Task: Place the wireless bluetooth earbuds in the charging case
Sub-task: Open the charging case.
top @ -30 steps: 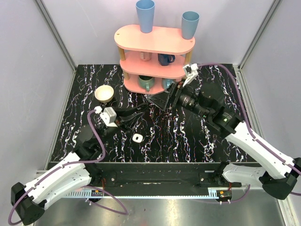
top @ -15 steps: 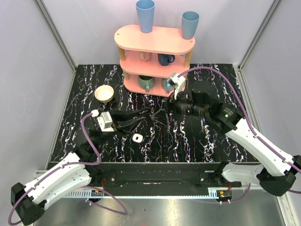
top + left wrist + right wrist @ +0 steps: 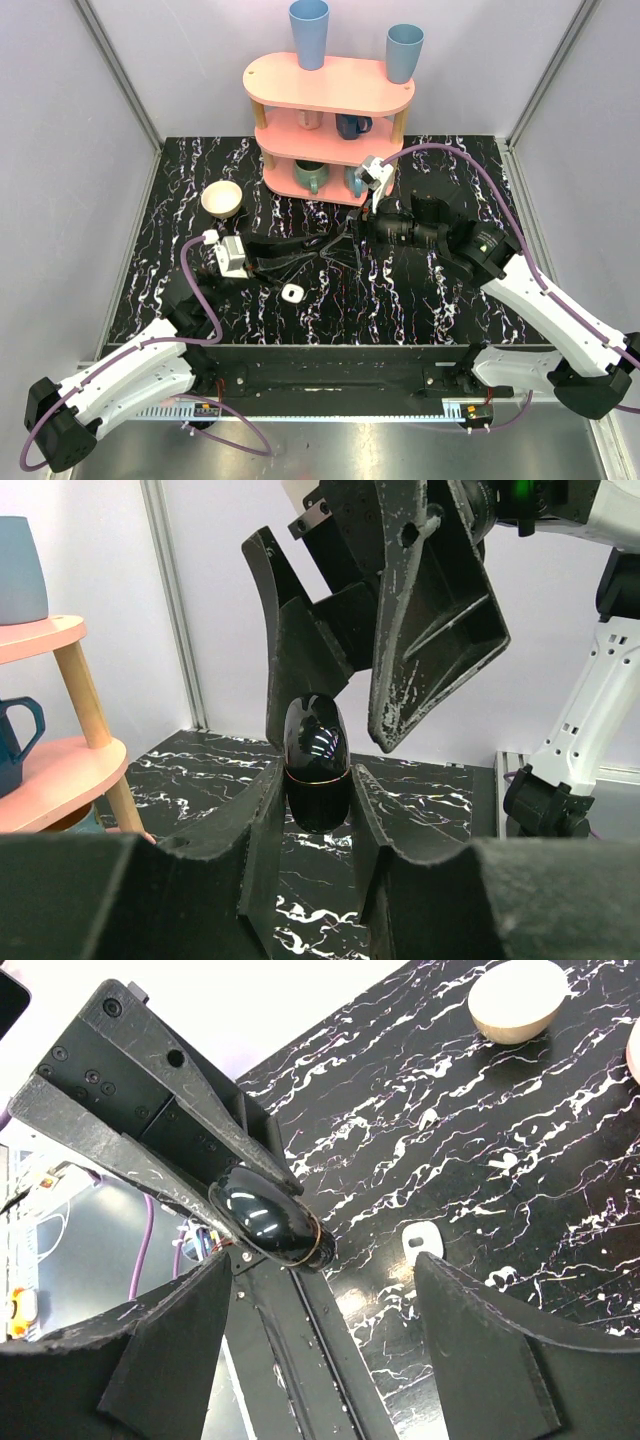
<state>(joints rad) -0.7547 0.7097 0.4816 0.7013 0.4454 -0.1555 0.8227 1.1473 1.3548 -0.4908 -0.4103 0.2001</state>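
black and glossy, the capsule (image 3: 316, 755) is clenched between the pads of the left gripper (image 3: 315, 780), which grips its lower half below a thin gold seam and leaves the rounded upper half free; i take it for the charging case, though i cannot tell for sure

the right gripper (image 3: 322, 1265) is spread wide, one finger on each side of that free end, and neither seems to touch it

in the top view a small white piece (image 3: 292, 292) lies flat on the marbled table (image 3: 430, 300), at about seven o'clock from where the two claws meet and well apart from them; the bowl (image 3: 222, 197) is at ten o'clock and the pink shelf (image 3: 330, 85) at twelve

likely troubles, as i judge them:
- the shell is slick and curved, so a squeeze on the domed end could squirt it out
- if the left claw lets go before the right one has bitten, the capsule falls and may roll across the table
- the fingers of both claws are crowded close together and could knock, twisting the capsule in its grip
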